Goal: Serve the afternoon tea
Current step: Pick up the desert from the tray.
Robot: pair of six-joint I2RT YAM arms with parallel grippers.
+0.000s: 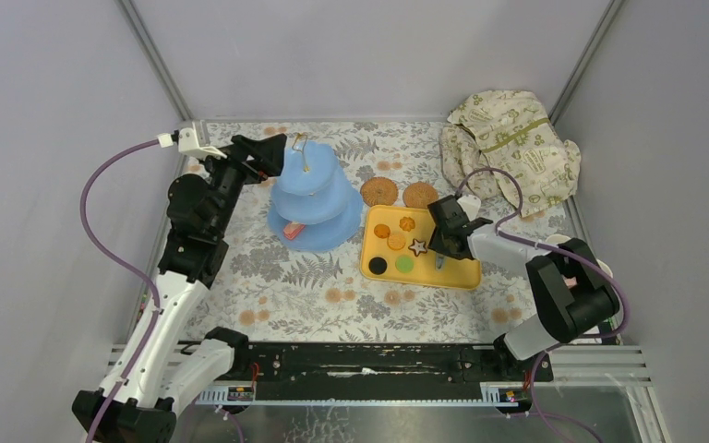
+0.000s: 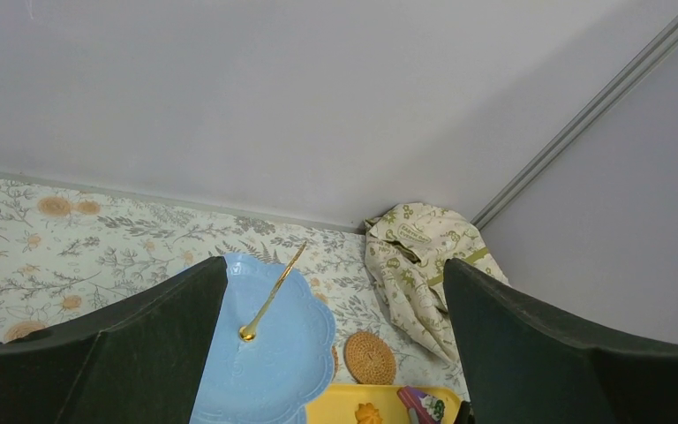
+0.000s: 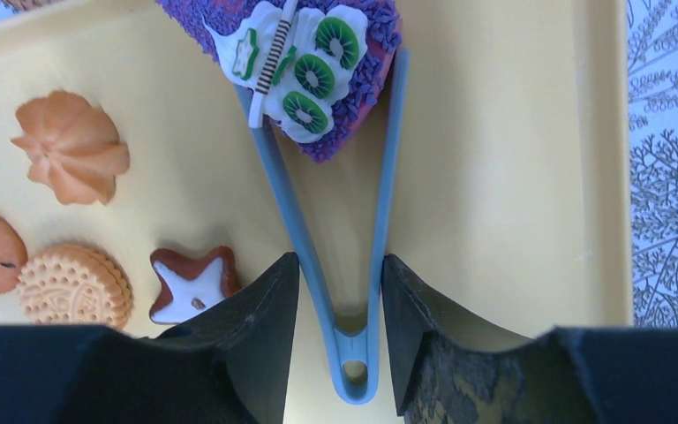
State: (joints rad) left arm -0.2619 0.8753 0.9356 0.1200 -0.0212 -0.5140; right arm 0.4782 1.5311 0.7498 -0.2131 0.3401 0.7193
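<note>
So the purple kiwi-topped cake slice [image 3: 318, 62] was pinched in the blue tongs [image 3: 354, 344] over the yellow tray [image 3: 494, 177], my right hand [image 3: 340, 265] clamped on those tongs. The biscuits [image 3: 75, 283] lay just beside. My left hand [image 2: 334, 269] hung wide apart above the light-blue three-tier stand [image 1: 309, 198].

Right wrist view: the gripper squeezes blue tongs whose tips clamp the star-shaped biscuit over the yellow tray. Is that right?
Not quite. In the right wrist view the right gripper does squeeze the blue tongs over the yellow tray, but their tips clamp the purple cake slice topped with kiwi. The star-shaped biscuit lies loose on the tray beside the tongs.
</note>
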